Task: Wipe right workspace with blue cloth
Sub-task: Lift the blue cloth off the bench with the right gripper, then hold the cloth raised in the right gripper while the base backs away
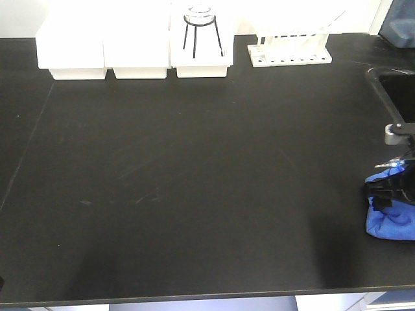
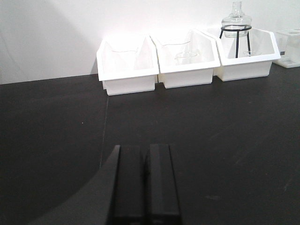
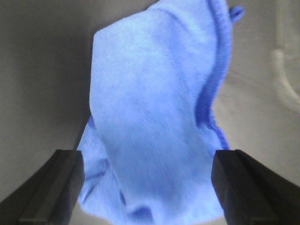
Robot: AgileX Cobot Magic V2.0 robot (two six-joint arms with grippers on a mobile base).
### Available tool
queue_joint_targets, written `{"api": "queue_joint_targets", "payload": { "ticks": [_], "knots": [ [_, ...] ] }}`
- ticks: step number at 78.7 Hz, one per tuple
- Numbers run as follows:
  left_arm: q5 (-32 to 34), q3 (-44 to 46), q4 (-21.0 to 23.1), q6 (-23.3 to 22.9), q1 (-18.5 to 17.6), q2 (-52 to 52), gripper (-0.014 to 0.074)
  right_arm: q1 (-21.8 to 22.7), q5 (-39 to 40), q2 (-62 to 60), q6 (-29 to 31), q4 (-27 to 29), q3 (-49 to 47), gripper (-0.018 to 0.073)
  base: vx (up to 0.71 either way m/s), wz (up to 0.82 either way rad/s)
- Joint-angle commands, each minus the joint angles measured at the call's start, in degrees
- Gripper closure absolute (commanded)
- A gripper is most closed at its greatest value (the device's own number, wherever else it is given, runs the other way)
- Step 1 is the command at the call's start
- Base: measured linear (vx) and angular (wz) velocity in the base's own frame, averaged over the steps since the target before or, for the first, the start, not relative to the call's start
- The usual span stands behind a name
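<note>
**Right arm over the cloth, before the wipe.** The right gripper (image 3: 147, 187) hangs over the small royal-blue microfibre cloth (image 1: 389, 220). Its two dark fingers (image 3: 61, 185) are spread wide, one at each side of the bunch. The cloth's edges meet both fingers, but no firm pinch shows.

The cloth lies on the right-hand stretch of the wide matte black table (image 1: 324, 259). It is nearer the table's near edge than its far edge. It is well apart from the three white plastic bins (image 1: 133, 45) and the white test-tube rack (image 1: 288, 52) along the far edge.

The left gripper (image 2: 146, 185) is idle over the left part of the table, its fingers (image 2: 129, 183) pressed together on nothing.

**Risks.**
- If the fingers close on an outer fold alone, the cloth is likely to slip free once it drags across the table.
- A grasp set too low could scrape the fingertips on the table.
- A grasp set too high would let the cloth trail and wipe poorly.
- The loose hem and its small loop could snag.

**The cloth.** It is fuzzy, soft and heaped into a rumpled mound. A darker stitched hem curves down one side, and the loop sits at the top in the right wrist view. The cloth will probably flatten under pressure.
</note>
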State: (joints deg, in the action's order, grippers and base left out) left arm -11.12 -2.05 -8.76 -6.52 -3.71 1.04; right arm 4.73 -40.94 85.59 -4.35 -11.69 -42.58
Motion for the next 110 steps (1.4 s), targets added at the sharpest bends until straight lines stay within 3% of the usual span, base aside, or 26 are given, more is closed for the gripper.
{"api": "queue_joint_targets", "payload": {
  "ticks": [1,16,24,30,44,61,79,103,110],
  "knots": [
    [4.8,1.6,0.0,-0.1,-0.3,0.6,0.0603,0.3,2.6,0.1,0.0,-1.4,-1.4,-0.0034,0.00,0.00],
    [4.8,1.6,0.0,-0.1,-0.3,0.6,0.0603,0.3,4.9,3.9,0.0,-1.5,-1.4,-0.0011,0.00,0.00],
    [4.8,1.6,0.0,-0.1,-0.3,0.6,0.0603,0.3,5.4,5.9,0.0,-1.6,-1.4,0.0052,0.00,0.00],
    [4.8,1.6,0.0,-0.1,-0.3,0.6,0.0603,0.3,5.2,7.0,0.0,-1.6,-1.4,0.0160,0.00,0.00],
    [4.8,1.6,0.0,-0.1,-0.3,0.6,0.0603,0.3,3.5,6.7,0.2,-1.6,-1.4,0.0577,0.00,0.00],
    [4.8,1.6,0.0,-0.1,-0.3,0.6,0.0603,0.3,3.5,-1.8,0.2,0.9,-1.4,0.0568,0.00,0.00],
    [4.8,1.6,0.0,-0.1,-0.3,0.6,0.0603,0.3,2.6,-20.1,1.4,4.7,-1.4,0.0567,0.00,0.00],
    [4.8,1.6,0.0,-0.1,-0.3,0.6,0.0603,0.3,-1.0,-47.5,16.7,17.5,-1.4,0.0567,0.00,0.00],
    [4.8,1.6,0.0,-0.1,-0.3,0.6,0.0603,0.3,-3.6,-52.9,18.3,20.0,-1.4,0.0567,0.00,0.00]
  ]
}}
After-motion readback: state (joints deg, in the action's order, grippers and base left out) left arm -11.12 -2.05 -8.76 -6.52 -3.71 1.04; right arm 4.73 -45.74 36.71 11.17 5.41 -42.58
